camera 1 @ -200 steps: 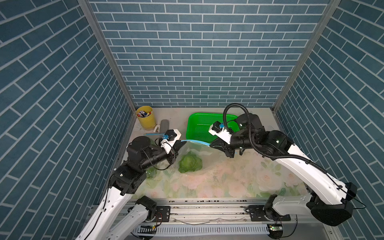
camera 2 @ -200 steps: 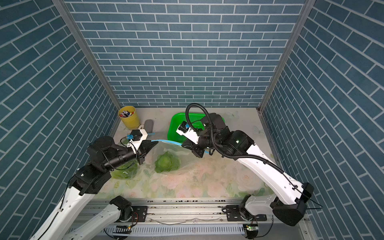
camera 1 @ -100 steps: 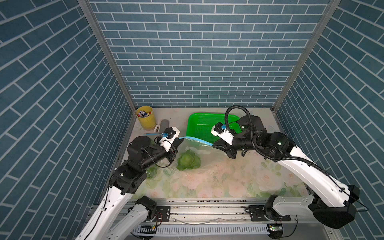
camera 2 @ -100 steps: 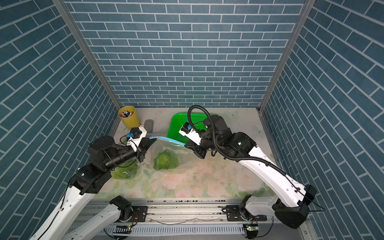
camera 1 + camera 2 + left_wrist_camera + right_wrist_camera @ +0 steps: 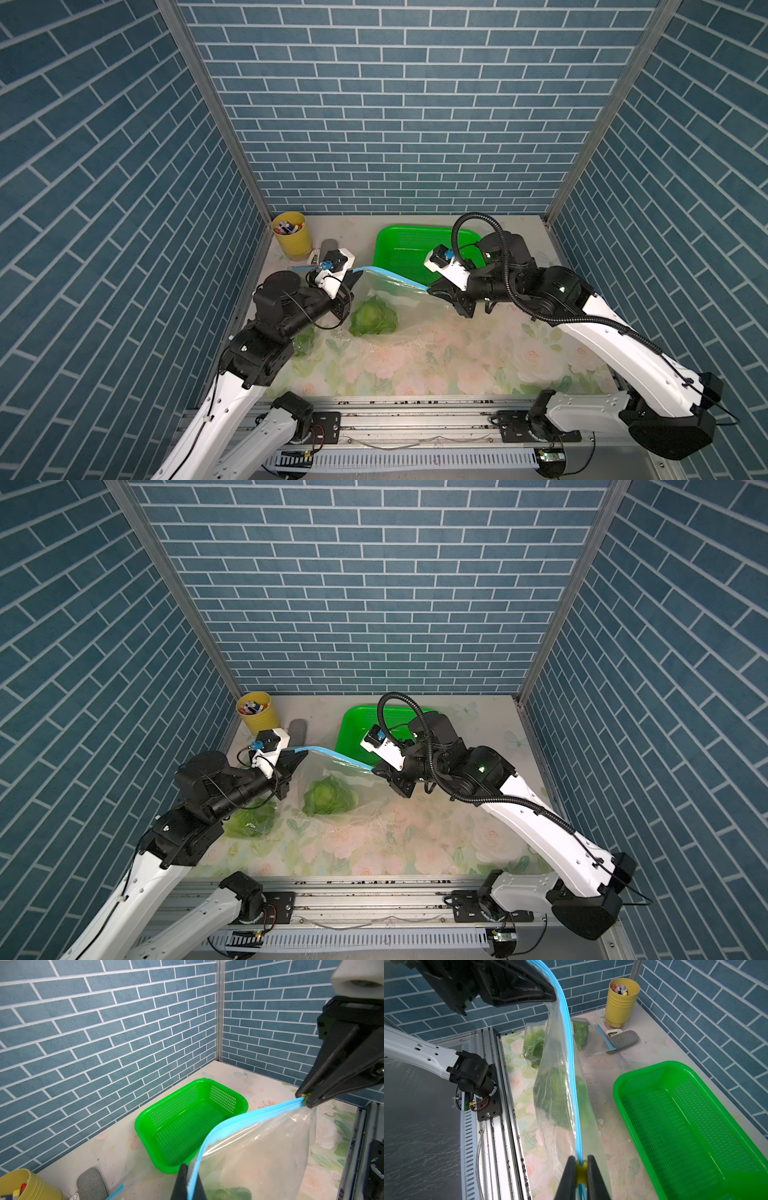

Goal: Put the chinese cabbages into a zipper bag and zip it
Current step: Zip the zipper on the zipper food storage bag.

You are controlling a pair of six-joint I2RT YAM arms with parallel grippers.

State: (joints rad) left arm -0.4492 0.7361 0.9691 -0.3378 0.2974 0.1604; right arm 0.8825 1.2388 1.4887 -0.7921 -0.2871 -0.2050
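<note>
Pinching blue zip strip (image 5: 239, 1120) with left gripper (image 5: 190, 1177) as anchor; my right gripper (image 5: 580, 1164) clenched on yellow slider (image 5: 581, 1174), so strip stretches taut for zipping. Chinese cabbage (image 5: 372, 316) sits inside hanging zipper bag (image 5: 409, 303); second bagged cabbage (image 5: 249, 820) lies on table (image 5: 457, 365) nearby.

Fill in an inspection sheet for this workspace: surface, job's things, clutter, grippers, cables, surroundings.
Surface: floral tabletop, a few dark specks.
Job's things: zipper bag raised, one chinese cabbage visible inside; second bag with greens lying under the left arm.
Clutter: green basket, empty; yellow cup of pens; grey pouch.
Grippers: left gripper shut on the zipper bag's zip end; right gripper shut on its yellow slider.
Cables: black hose looping above the right arm.
Surroundings: blue brick walls; metal rail in front.
</note>
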